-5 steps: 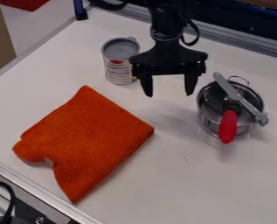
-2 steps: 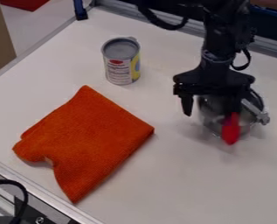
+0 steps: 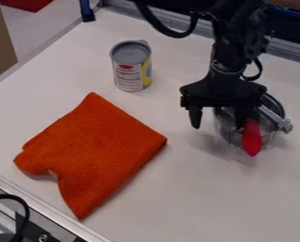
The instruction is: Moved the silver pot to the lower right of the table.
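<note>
Gripper (image 3: 218, 124) hanging by left wall of silver pot (image 3: 232, 134), fingers spread, one outside, one over opening. Pot standing at right; red handle (image 3: 252, 138) leaning nearward. Likely needing centred rim grasp, level carrying, guarding grey utensil (image 3: 272, 116).

- This looks like a robotics lab or a workshop
- A black robot arm (image 3: 225, 52), with a loose loop of black cable (image 3: 168, 32), hangs over the work surface from the top of the frame
- The plain white tabletop (image 3: 196, 203) is bordered by a metal rail (image 3: 291, 52) at the upper right and a pale edge strip (image 3: 44, 209) at the lower left
- A blue upright (image 3: 86, 10) stands at the table's corner, upper left of the frame
- Beyond the strip, lower left, lie a dark fitting with a bolt (image 3: 43, 237) and another black cable (image 3: 26, 215)
</note>
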